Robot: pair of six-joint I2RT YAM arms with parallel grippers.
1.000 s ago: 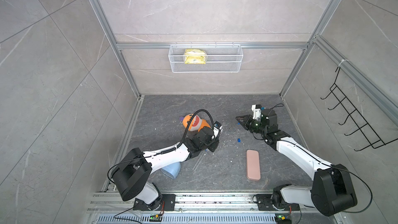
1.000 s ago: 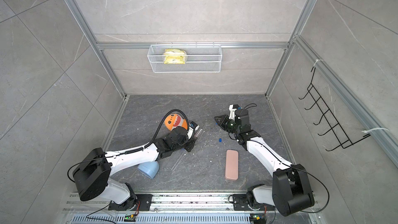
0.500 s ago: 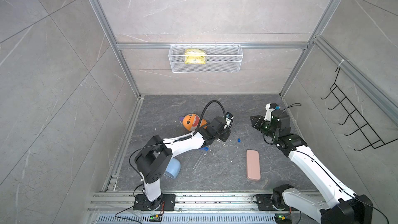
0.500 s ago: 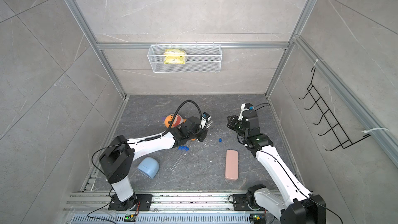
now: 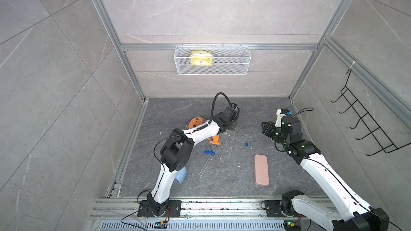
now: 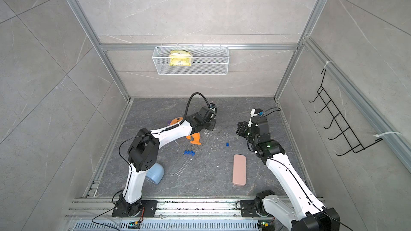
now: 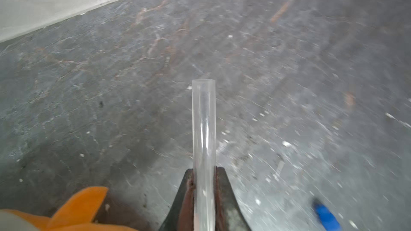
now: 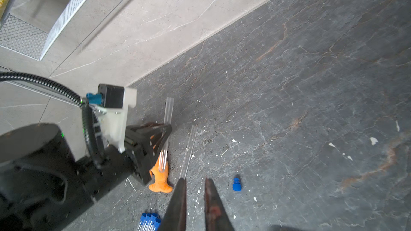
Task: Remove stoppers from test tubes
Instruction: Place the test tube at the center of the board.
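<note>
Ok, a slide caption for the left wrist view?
Left gripper shut on an unstoppered clear test tube over the grey floor; a loose blue stopper lies nearby.

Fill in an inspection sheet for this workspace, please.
Surface: dark stone floor, scattered white crumbs.
Job's things: open test tube held by left gripper; second tube lying loose; stoppered tubes bundled; one loose stopper.
Clutter: pink case, orange toy, blue cup.
Grippers: left gripper shut on test tube; right gripper shut on a small object.
Cables: black hose arching over left wrist.
Surroundings: wire basket holding yellow packet; black hook rack.
</note>
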